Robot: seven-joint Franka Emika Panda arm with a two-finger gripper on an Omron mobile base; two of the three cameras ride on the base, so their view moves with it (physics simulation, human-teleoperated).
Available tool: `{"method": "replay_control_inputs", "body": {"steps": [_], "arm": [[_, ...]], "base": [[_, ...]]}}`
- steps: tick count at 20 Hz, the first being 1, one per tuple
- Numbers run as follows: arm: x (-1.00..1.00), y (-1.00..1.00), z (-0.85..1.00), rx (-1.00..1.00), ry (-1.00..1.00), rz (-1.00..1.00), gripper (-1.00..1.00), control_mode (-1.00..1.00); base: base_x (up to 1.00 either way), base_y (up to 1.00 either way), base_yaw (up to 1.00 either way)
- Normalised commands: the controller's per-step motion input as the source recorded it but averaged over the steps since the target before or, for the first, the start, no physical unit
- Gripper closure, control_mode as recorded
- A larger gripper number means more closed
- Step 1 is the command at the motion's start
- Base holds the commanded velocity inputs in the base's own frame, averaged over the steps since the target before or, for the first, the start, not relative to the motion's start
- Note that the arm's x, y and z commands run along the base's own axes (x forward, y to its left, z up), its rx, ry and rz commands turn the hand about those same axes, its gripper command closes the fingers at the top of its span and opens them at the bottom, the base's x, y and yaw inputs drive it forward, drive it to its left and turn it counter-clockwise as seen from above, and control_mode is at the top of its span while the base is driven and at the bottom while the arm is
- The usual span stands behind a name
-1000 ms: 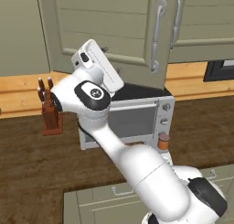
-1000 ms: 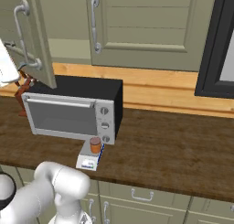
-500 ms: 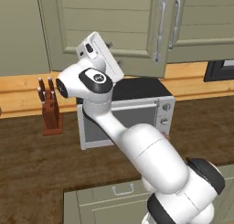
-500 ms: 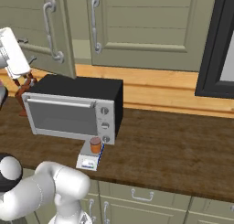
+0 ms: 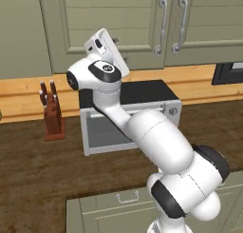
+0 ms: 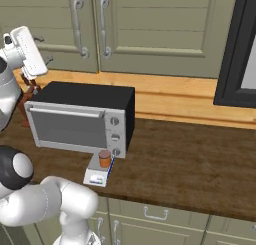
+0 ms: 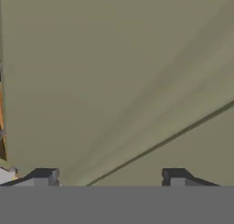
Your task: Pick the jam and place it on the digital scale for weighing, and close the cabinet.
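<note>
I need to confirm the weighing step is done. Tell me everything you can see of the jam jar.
The jam jar is a small upright cylinder with an orange-brown body and a darker reddish-brown lid, closed. It stands on the flat light-grey digital scale, toward the back of the platform, behind the white display panel. The scale sits on the dark wooden counter right in front of the silver toaster oven, below its knobs. Nothing else touches the jar.
</note>
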Motion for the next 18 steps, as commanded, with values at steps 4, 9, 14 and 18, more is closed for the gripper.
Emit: {"method": "replay_control_inputs", "body": {"steps": [4,9,14,18], "arm": [[0.61,-0.35,0.05,0.07,0.0,0.05,-1.0,-1.0],[0.49,-0.28,0.02,0.06,0.0,0.07,-1.0,-1.0],[0.42,-0.28,0.0,0.04,-0.01,0.08,-1.0,-1.0],[0.41,-0.4,0.0,0.05,-0.05,0.11,-1.0,-1.0]], "base": [[0.0,0.0,0.0],[0.0,0.0,0.0],[0.0,0.0,0.0],[0.0,0.0,0.0]]}}
